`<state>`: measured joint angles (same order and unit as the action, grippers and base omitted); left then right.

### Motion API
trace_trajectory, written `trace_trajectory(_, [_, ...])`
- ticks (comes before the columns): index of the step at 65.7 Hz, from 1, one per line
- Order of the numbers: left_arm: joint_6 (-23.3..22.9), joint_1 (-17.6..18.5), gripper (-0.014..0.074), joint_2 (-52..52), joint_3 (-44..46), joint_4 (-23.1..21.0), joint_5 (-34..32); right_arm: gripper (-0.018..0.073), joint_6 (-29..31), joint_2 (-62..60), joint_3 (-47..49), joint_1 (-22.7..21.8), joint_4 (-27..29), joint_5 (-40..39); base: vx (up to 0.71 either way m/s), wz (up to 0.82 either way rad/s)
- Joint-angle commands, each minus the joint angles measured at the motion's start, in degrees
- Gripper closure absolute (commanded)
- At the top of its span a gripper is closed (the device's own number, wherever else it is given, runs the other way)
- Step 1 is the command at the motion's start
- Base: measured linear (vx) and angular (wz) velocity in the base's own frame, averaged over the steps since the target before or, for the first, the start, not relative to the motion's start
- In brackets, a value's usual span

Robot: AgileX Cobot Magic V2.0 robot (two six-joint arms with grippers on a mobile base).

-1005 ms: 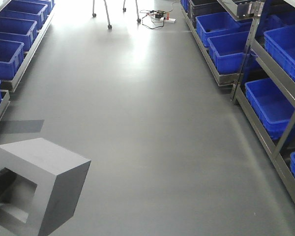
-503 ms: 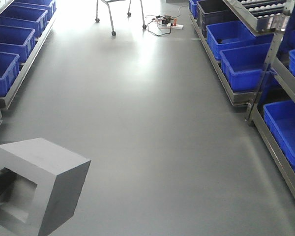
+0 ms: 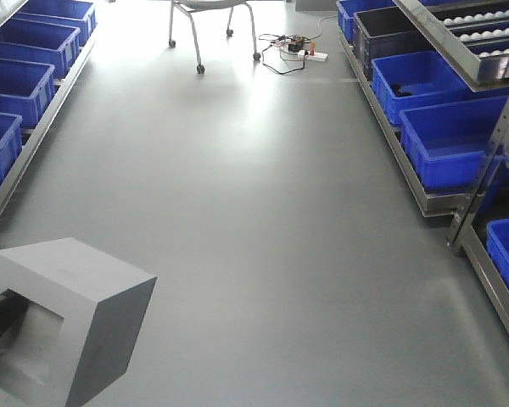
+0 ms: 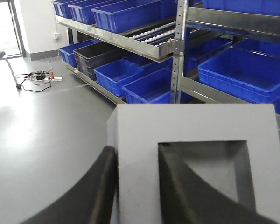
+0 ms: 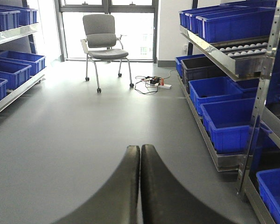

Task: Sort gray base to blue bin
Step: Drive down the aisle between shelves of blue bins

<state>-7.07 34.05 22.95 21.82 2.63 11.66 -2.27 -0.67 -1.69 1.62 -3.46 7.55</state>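
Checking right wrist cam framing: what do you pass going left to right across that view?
Blue bins on the left shelf → gray chair → power strip with cables → dark bin → steel rack upright.

Matte gray base point(image 3: 76, 297), my left gripper point(image 4: 136, 154) black, my right gripper point(image 5: 140, 149) black too, glossy blue bins point(image 3: 445, 140), one black bin point(image 3: 394, 34), pale gray floor point(image 3: 254, 212), gray chair point(image 5: 102, 39).

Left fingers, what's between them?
A wall of the gray base: one of the left fingers is outside, one inside its recess (left wrist view).
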Motion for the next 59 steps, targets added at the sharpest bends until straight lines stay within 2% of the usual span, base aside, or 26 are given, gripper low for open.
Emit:
trace_trajectory(1, [-0.42,0.12,0.0602,0.25,1.90,-0.28,-6.35,0.0568,0.37,-0.67,-0.88,-0.17,-0.36,-4.25,0.43,0.01])
trace_trajectory(59, [-0.42,0.12,0.0602,0.25,1.90,-0.28,-6.35,0.0568,0.37,-0.67,-0.88,-0.17,-0.36,-4.25,0.39,0.06])
